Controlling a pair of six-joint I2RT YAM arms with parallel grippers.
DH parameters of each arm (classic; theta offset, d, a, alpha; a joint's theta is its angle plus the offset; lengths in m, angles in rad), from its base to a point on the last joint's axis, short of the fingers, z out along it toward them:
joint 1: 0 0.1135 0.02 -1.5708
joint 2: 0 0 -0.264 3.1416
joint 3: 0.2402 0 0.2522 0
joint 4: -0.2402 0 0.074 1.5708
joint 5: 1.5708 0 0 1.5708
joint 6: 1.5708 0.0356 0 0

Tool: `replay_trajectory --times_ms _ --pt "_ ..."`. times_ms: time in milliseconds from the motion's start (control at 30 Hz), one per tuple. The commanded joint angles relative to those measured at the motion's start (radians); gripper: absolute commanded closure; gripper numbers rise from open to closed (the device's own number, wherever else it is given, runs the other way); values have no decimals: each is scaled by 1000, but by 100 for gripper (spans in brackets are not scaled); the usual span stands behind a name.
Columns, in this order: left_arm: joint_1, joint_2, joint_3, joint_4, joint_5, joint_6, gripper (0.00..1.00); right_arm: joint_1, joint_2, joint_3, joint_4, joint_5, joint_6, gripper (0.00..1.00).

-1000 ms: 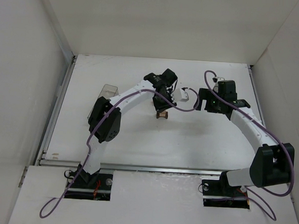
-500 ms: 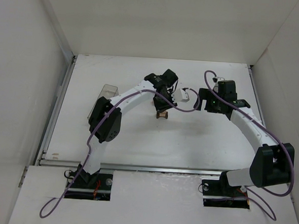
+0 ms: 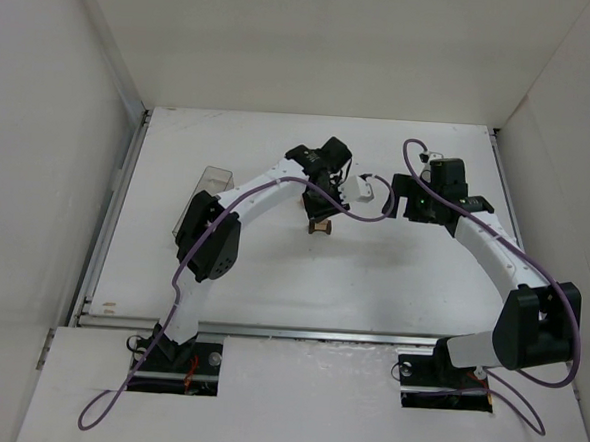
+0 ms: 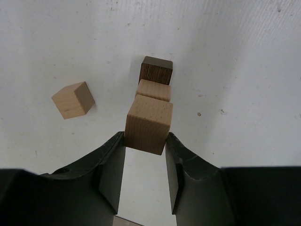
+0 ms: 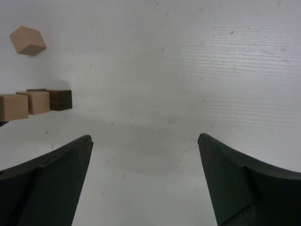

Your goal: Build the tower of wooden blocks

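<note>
In the left wrist view my left gripper [image 4: 145,139] is shut on a light tan cube [image 4: 149,123], gripped by its sides at the fingertips. Straight below it stands the wood block tower: a second tan cube [image 4: 154,89] on a dark brown block [image 4: 156,70]. Whether the held cube rests on the tower or hangs just above it, I cannot tell. A loose tan cube [image 4: 73,100] lies on the table to the left. From above, the tower [image 3: 321,226] shows under the left gripper [image 3: 321,209]. My right gripper [image 5: 145,138] is open and holds nothing, to the right of the tower [image 5: 59,100].
A clear plastic box [image 3: 209,181] stands at the left of the white table [image 3: 412,278], beside the left arm's elbow. White walls close off the back and both sides. The loose cube [image 5: 27,40] also shows in the right wrist view, upper left.
</note>
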State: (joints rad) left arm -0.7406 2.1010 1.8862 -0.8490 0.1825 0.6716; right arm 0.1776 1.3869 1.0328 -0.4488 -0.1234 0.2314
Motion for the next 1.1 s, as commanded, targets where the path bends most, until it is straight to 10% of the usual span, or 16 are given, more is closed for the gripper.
replay_trajectory --times_ms 0,1067 --pt "-6 -1 22 -10 -3 8 100 -4 -22 13 22 11 -10 0" --pt "-16 8 -6 8 -3 48 100 -4 -3 13 22 11 -10 0"
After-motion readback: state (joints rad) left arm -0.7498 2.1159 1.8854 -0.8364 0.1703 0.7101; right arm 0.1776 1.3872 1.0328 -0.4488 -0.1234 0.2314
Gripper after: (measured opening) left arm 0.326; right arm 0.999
